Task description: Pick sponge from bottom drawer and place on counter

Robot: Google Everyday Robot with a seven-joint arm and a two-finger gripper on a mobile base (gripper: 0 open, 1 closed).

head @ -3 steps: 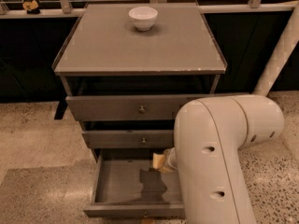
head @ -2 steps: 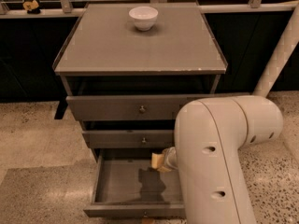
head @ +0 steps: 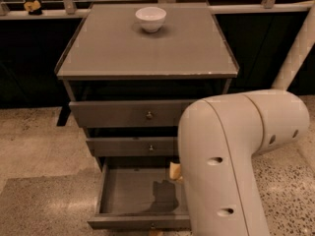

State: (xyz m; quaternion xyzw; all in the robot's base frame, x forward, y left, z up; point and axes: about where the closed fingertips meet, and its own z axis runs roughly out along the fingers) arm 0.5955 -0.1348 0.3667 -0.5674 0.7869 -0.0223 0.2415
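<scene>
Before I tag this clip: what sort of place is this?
Likely a lab or test space: terrazzo floor, lone grey cabinet, metal railing behind. The gripper is hidden behind the arm by the bottom drawer.

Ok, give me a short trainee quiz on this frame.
1. True or false: the sponge lies on the counter.
2. Which drawer is open? A top, B middle, C bottom.
3. What stands on the counter?

Key:
1. False. It shows at the right side of the bottom drawer, next to the arm. The gripper is hidden behind that arm.
2. C.
3. A white bowl.
</scene>
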